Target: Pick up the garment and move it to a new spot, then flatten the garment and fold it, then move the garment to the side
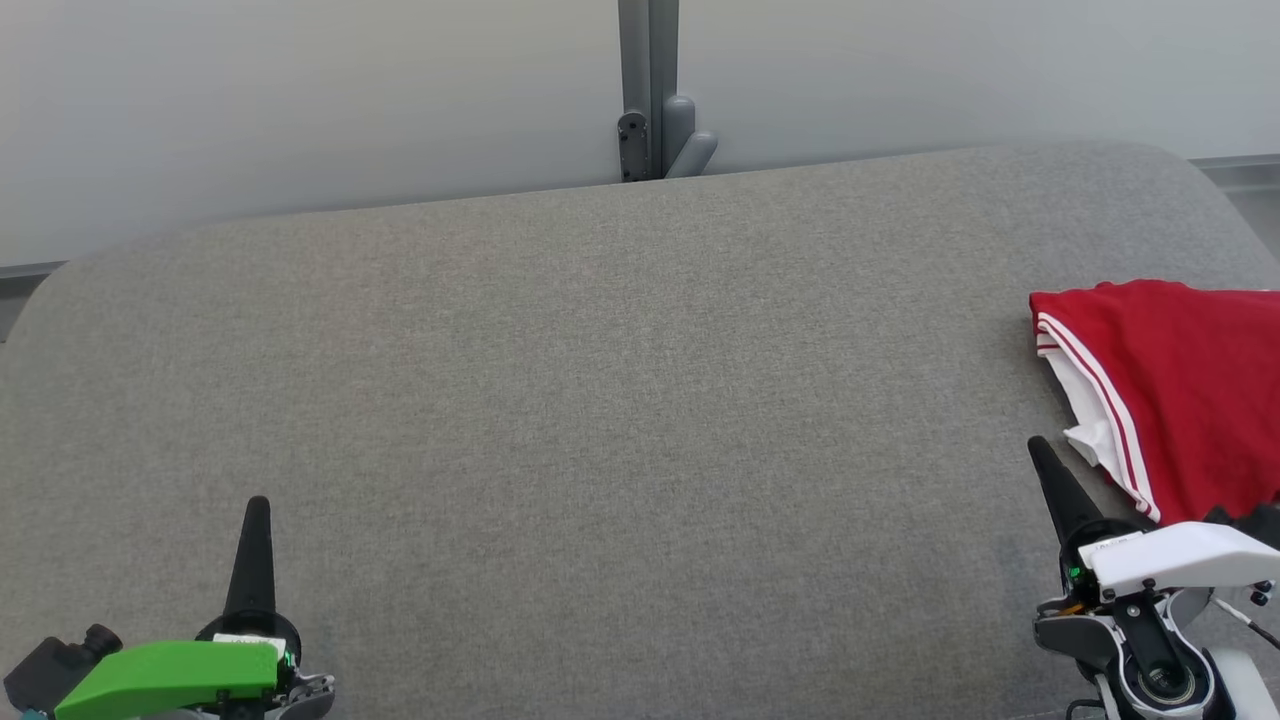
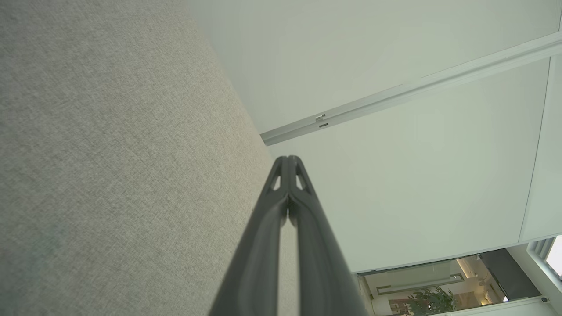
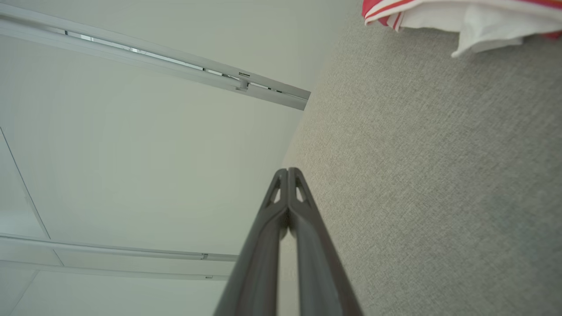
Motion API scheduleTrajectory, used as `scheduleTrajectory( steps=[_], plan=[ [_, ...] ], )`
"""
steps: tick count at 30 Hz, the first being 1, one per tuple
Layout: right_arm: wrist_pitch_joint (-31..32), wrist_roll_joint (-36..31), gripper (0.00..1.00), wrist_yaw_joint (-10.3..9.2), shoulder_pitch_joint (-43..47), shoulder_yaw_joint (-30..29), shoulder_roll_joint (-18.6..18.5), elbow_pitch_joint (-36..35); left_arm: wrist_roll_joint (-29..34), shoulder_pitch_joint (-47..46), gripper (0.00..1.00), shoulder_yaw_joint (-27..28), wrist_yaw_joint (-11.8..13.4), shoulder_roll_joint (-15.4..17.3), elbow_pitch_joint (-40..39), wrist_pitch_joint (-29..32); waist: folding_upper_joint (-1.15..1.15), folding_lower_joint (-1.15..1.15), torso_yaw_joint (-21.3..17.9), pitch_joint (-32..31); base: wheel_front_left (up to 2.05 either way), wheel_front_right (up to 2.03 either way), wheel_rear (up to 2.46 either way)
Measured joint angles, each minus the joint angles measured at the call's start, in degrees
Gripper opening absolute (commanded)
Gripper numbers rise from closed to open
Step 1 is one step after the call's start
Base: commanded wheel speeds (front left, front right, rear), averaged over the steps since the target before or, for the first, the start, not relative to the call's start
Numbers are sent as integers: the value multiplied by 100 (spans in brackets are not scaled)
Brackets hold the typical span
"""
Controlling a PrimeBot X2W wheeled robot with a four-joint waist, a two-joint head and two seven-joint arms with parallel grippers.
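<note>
Garment (image 1: 1180,390), head view: red with white striped trim, lying at the tabletop's (image 1: 600,400) 3 o'clock edge; its striped hem runs from 11 to 5 o'clock.
Right gripper (image 1: 1040,452), head view: jaws together, empty; the garment is just beside it at 1 o'clock.
Left gripper (image 1: 258,505), head view: jaws together, at 7 o'clock, well apart from the garment.
Left wrist view: jaws pressed together over bare tabletop.
Right wrist view: jaws together; garment edge at 1 o'clock.
Nearer arm, judged: the right.
</note>
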Motion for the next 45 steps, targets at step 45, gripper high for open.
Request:
scheduleTrajectory(
  steps=[45],
  plan=[
    [455,1825,0,0,-197,-179,120,348,-1669,2,0,253,-226,-237,90,248,0,0,120,-68,0,0,0]
  ],
)
